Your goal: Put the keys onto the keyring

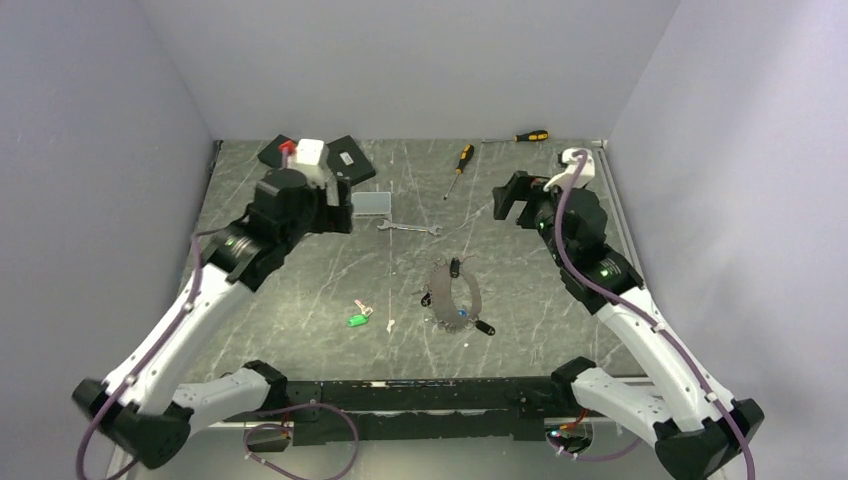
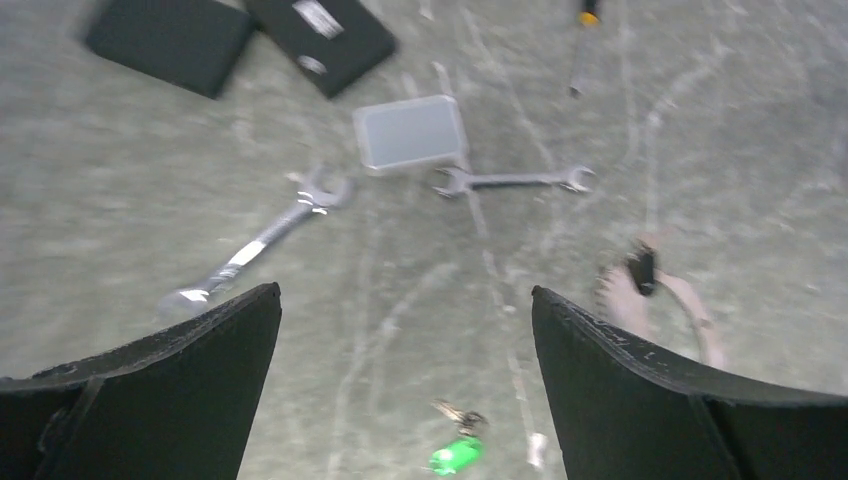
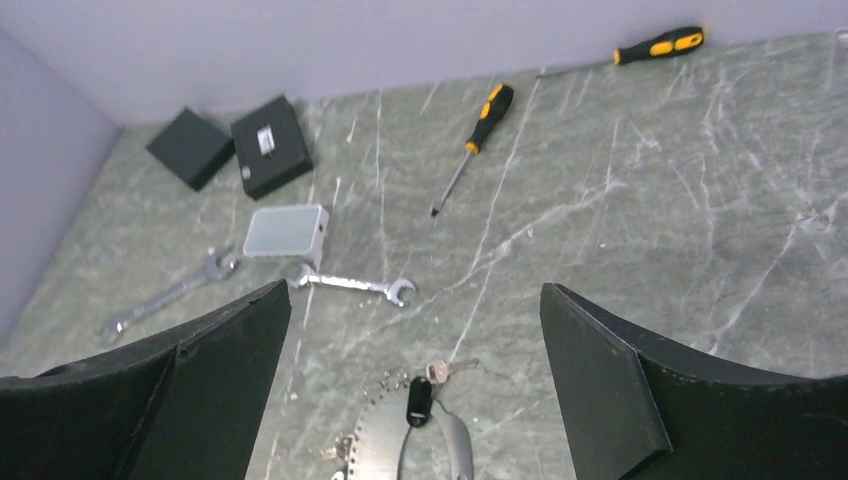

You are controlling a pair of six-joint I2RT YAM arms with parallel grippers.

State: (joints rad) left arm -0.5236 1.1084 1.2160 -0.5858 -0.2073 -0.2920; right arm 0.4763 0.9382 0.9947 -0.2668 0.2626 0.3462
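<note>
The keyring (image 1: 472, 292) is a broad grey loop lying flat at the table's centre. A black-tagged key (image 1: 455, 266) lies at its far end, and blue and black-headed keys (image 1: 470, 318) at its near end. A green-tagged key (image 1: 357, 320) and a small bare key (image 1: 390, 325) lie loose to its left. My left gripper (image 1: 340, 212) hovers open and empty over the far left; its view shows the green-tagged key (image 2: 455, 455) below and the keyring (image 2: 690, 310) to the right. My right gripper (image 1: 508, 197) hovers open and empty beyond the keyring (image 3: 455, 440); the black-tagged key (image 3: 417, 400) shows between its fingers.
A spanner (image 1: 410, 229) and a clear plastic box (image 1: 370, 203) lie beyond the keyring. A second spanner (image 2: 255, 245) lies under the left arm. Two black boxes (image 1: 350, 158) sit at the back left. Two screwdrivers (image 1: 460, 160), (image 1: 530, 136) lie near the back wall.
</note>
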